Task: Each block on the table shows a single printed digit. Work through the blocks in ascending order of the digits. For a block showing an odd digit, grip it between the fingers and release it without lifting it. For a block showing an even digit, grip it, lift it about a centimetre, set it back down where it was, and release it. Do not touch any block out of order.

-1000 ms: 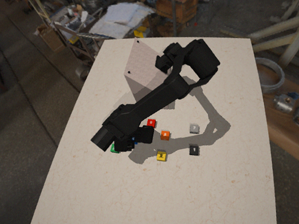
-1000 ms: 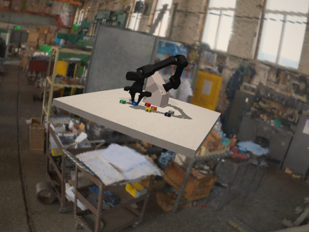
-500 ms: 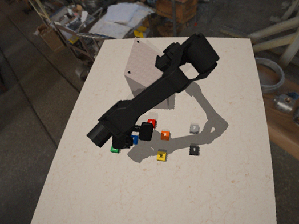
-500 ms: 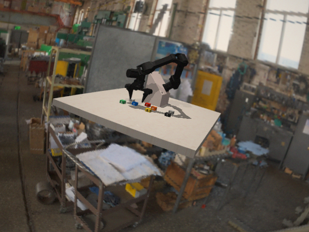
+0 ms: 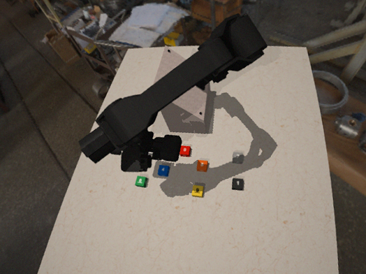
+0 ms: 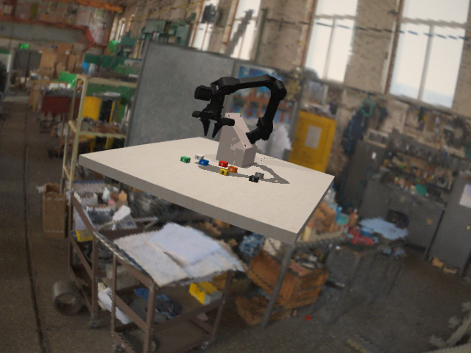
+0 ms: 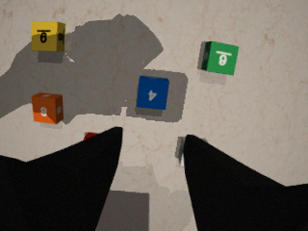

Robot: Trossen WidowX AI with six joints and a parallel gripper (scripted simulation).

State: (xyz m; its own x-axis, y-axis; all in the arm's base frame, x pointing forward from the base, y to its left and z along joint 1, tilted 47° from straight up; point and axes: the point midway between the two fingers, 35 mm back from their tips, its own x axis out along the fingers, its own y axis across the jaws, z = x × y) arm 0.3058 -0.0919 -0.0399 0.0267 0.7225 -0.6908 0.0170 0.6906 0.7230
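Observation:
My gripper (image 6: 210, 135) (image 7: 153, 139) is partly open and empty, high above the table. The blue block, digit 4 (image 5: 163, 170) (image 6: 203, 162) (image 7: 152, 92), sits on the table ahead of the fingertips. Green block, 6 (image 5: 140, 181) (image 6: 185, 159) (image 7: 221, 59), is beside it. Also on the table are red, 0 (image 5: 185, 150) (image 6: 223, 163), orange, apparently 8 (image 5: 201, 165) (image 7: 47, 109), yellow, 9 (image 5: 197, 190) (image 7: 48, 38), and black, 1 (image 5: 237, 183) (image 6: 253, 178). Digits on the grey block (image 5: 238, 157) and the mostly hidden whitish block (image 6: 199, 157) (image 7: 180, 150) are unreadable.
The pale arm pedestal (image 5: 187, 121) (image 6: 235, 150) stands behind the blocks. The arm's shadow falls across the blue, orange and grey blocks. The pale table (image 5: 181, 253) (image 6: 160, 178) ends at its edges.

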